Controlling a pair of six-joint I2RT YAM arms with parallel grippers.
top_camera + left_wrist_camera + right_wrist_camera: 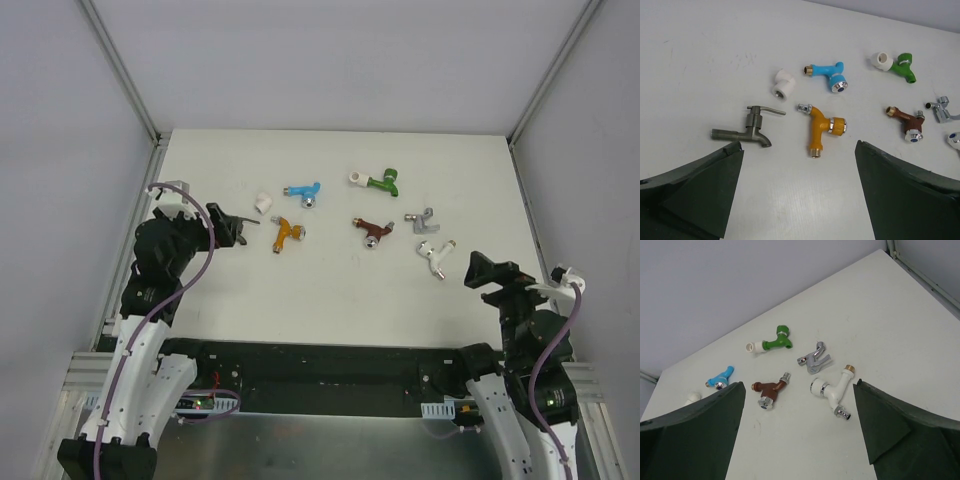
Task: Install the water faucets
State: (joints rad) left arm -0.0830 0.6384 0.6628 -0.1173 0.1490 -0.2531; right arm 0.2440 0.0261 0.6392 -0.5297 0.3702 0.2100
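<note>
White table; pale grey walls; metal corner posts; even light.

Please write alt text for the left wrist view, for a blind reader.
Faucets lie scattered on a white table: an orange faucet in the middle, a blue faucet beyond it, a dark metal tap at left, a green faucet and a brown faucet at right. The left gripper frames the bottom corners, jaws open.

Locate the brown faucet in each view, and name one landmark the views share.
Top external: brown faucet just right of the picture's centre.
Left wrist: far right, mid-height.
Right wrist: left of centre, slightly below the middle.
Shared landmark: green faucet, above the brown one in all three.
</note>
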